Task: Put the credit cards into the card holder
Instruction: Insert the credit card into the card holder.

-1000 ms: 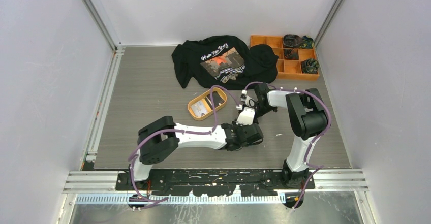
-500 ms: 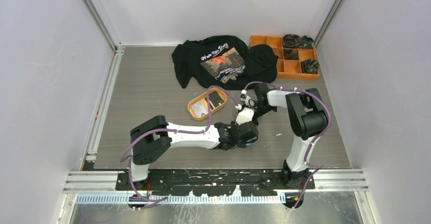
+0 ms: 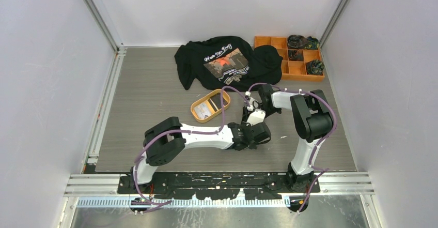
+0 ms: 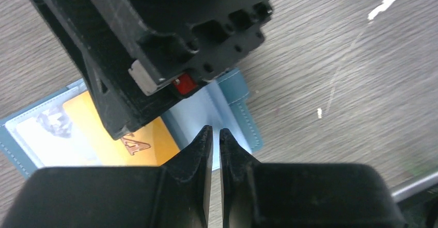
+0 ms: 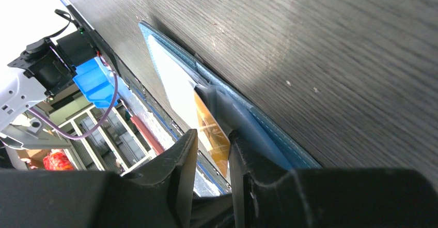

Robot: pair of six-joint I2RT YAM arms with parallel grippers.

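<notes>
Teal card holder is lying open and flat on the counter, near-centre, directly under both end effectors. The left end effector is pointing down at the holder's light-blue inner pocket on the R half. Its tips are almost together w/ only a thin slit showing and nothing visibly pinched. The right end effector is sitting low at the pocket edge w/ jaws partly open. The orange card is showing in the gap btw them, and one finger is touching the grey-blue pocket flap. That card is lying in the holder's L half. A light card and a dark card are sitting in the orange oval tray, near the holder on its far-left side but apart from it. The black T-shirt and orange compartment box are lying along the far edge.
</notes>
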